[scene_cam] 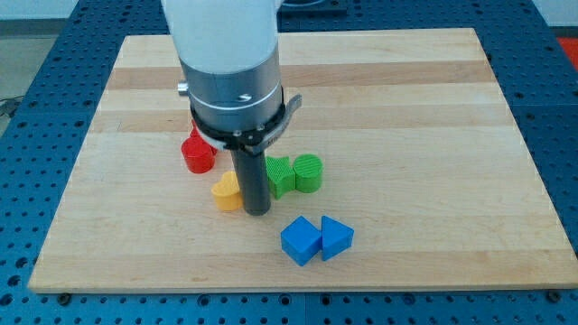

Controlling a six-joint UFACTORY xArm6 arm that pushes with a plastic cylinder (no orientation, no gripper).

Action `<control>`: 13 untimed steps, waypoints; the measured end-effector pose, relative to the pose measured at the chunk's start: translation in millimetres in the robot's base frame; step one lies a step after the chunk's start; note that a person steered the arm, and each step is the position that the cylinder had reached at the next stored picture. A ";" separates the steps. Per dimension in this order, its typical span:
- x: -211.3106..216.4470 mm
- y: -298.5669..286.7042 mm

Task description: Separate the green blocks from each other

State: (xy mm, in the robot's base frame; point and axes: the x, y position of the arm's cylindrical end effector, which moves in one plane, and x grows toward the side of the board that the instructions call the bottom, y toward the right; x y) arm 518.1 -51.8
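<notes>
Camera view: my tip [256, 212] beside yellow block [227, 191].

Colours on our pale board

We see two ribbed green blocks [294, 174], two red blocks [198, 154], a yellow block [226, 191], two blue blocks [316, 240], our dark rod [252, 176], and a light striped wooden board [406, 108] on a blue perforated table [555, 108].

green star block [281, 175], touching green cylinder block [308, 172]

The arm's wide grey and white body [226, 63] runs off the view's top and hides part of a red block [197, 153], while the dark rod [253, 176] covers the yellow block's [226, 191] right side.
</notes>
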 end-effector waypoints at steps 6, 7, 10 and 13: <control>71.5 32.7; 32.9 48.0; -38.4 0.5; -6.7 49.7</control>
State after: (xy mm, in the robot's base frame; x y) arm 511.4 -2.2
